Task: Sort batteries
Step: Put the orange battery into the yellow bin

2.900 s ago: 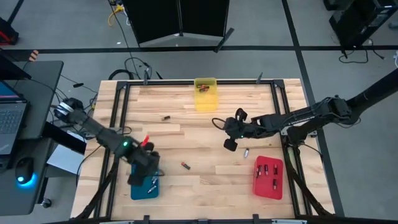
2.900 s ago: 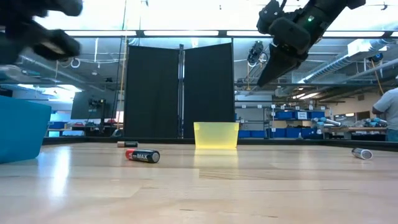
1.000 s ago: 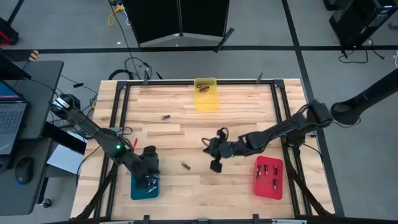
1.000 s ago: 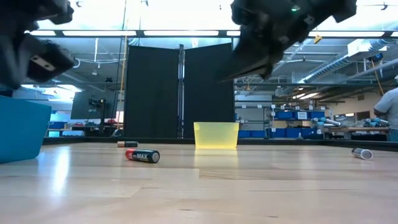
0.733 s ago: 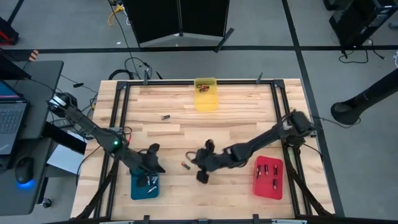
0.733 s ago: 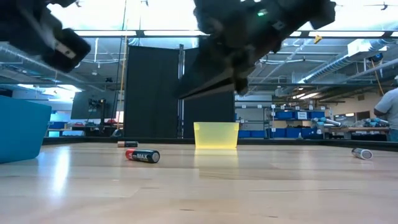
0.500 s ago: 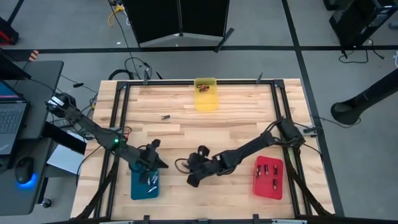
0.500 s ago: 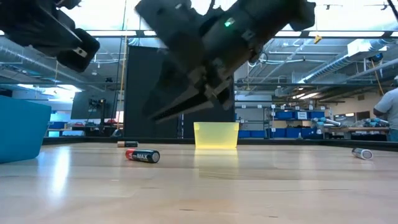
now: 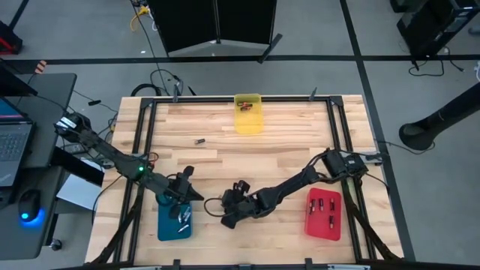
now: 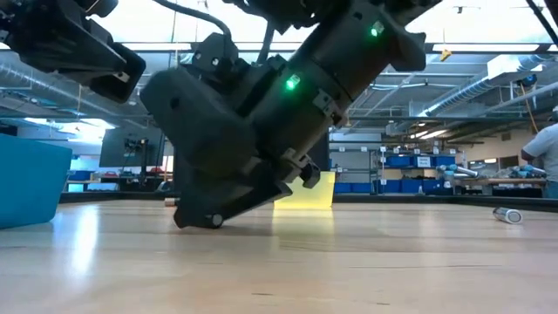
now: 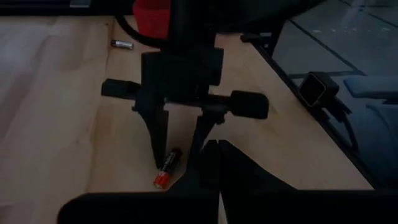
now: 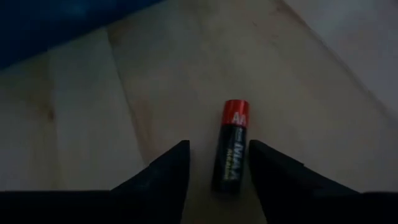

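Right end effector lined up on a battery, nothing grabbed yet

The small black cylindrical battery with a red tip [image 12: 231, 145] lies flat on the pale wooden counter [image 9: 285, 142], between the spread fingers of the right end effector [image 12: 217, 163]; left end effector [image 9: 196, 196] hangs closed and empty by the blue plastic tray [image 9: 166, 228]; red tray [image 9: 324, 215] and yellow tray [image 9: 248, 118] already hold cells; I'd say roughly halfway, strays left.

light: bright overhead strips | wrist views: dim | low view: backlit glare
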`<act>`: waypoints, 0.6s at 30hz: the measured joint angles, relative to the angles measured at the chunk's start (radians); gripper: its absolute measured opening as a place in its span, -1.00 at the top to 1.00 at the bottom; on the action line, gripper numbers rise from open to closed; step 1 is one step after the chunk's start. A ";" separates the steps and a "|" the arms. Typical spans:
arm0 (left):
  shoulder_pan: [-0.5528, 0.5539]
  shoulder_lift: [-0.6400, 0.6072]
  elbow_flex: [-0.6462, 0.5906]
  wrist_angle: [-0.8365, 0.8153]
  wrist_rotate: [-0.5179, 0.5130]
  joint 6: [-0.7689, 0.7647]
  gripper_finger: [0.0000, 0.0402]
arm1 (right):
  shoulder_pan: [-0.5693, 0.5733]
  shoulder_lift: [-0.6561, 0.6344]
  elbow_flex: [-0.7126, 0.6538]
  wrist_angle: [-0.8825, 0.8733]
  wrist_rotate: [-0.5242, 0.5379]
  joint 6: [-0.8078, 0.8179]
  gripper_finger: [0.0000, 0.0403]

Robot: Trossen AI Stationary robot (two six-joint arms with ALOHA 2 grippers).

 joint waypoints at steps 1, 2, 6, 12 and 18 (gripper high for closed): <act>0.000 0.000 0.000 0.004 0.000 0.002 0.97 | -0.002 0.001 0.000 -0.006 0.000 0.001 0.16; 0.000 0.000 0.000 0.006 -0.004 0.004 0.97 | -0.004 0.001 0.000 -0.013 -0.002 0.002 0.21; 0.000 0.000 0.000 0.029 -0.027 0.008 0.97 | -0.010 -0.004 0.000 -0.036 -0.003 -0.033 0.51; 0.012 0.000 0.000 0.087 -0.045 -0.001 0.97 | -0.027 -0.026 -0.002 -0.058 -0.071 -0.115 0.70; 0.119 0.000 0.000 0.123 -0.029 -0.007 0.97 | -0.049 -0.143 -0.008 -0.262 -0.080 -0.202 0.70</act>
